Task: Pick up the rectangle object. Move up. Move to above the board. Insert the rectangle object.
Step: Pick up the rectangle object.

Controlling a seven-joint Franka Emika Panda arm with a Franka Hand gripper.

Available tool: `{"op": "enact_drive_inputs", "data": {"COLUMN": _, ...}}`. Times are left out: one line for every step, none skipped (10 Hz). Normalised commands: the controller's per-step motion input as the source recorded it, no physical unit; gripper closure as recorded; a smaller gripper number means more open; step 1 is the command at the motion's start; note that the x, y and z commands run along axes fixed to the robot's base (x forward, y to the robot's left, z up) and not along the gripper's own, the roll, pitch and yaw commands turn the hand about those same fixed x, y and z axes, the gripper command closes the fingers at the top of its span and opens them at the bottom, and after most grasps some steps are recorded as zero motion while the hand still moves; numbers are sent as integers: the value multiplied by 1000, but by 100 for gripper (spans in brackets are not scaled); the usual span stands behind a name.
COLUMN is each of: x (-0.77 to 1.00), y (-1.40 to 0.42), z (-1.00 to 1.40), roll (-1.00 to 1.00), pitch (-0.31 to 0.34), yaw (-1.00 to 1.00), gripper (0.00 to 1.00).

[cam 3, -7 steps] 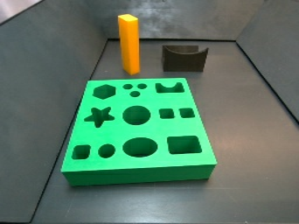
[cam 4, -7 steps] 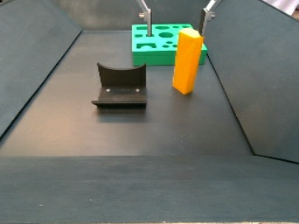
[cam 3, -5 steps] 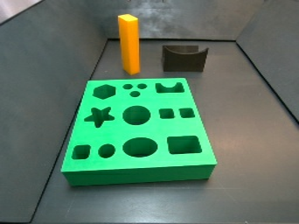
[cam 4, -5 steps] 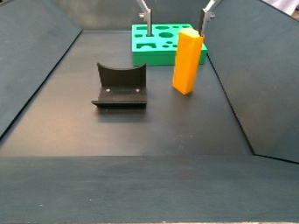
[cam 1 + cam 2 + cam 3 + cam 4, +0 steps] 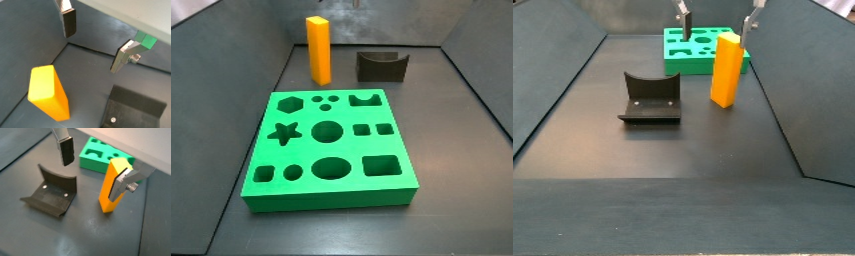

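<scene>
The board [image 5: 331, 150] is a thick green slab with smooth star, hexagon, circle and square holes, lying on the dark matte floor [image 5: 660, 150] between grey walls. The rectangle object [image 5: 319, 50] is a tall plain orange block, standing upright beyond the board, near the dark fixture [image 5: 382, 65]. The gripper [image 5: 93, 165] hangs above it, its fingers [image 5: 66, 151] wide apart and holding nothing.

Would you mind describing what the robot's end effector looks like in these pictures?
The end effector has two flat silver metal fingers, each a thin rectangular plate. One carries a dark rectangular pad on its inner face; the other shows a small round screw head on its side. No cables, markings or arm body are visible.
</scene>
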Motion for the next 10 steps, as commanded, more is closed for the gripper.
{"op": "enact_drive_inputs", "data": {"x": -37, "y": -231, "z": -260, "roll": -116, "pitch": -266, "yaw": -857, "gripper": 0}}
{"op": "enact_drive_inputs", "data": {"x": -60, "y": -409, "z": -294, "roll": -141, "pitch": -324, "yaw": -657, "gripper": 0}}
{"op": "enact_drive_inputs", "data": {"x": -69, "y": -534, "z": -309, "roll": -174, "pitch": -346, "yaw": -494, "gripper": 0}}
{"op": "enact_drive_inputs", "data": {"x": -49, "y": -577, "z": -280, "roll": -196, "pitch": -331, "yaw": -423, "gripper": 0}}
{"op": "enact_drive_inputs", "data": {"x": -43, "y": -577, "z": -280, "roll": -197, "pitch": -329, "yaw": -420, "gripper": 0}}
{"op": "enact_drive_inputs", "data": {"x": 0, "y": -623, "z": -134, "roll": -163, "pitch": -239, "yaw": -409, "gripper": 0}}
{"op": "enact_drive_inputs", "data": {"x": -254, "y": -257, "z": 100, "roll": 50, "pitch": -209, "yaw": -120, "gripper": 0}}
{"op": "enact_drive_inputs", "data": {"x": -391, "y": 23, "z": 266, "roll": 0, "pitch": -196, "yaw": -60, "gripper": 0}}
{"op": "enact_drive_inputs", "data": {"x": -371, "y": 31, "z": 294, "roll": 0, "pitch": -190, "yaw": -146, "gripper": 0}}
{"op": "enact_drive_inputs", "data": {"x": -311, "y": 40, "z": 417, "roll": 0, "pitch": -204, "yaw": -197, "gripper": 0}}
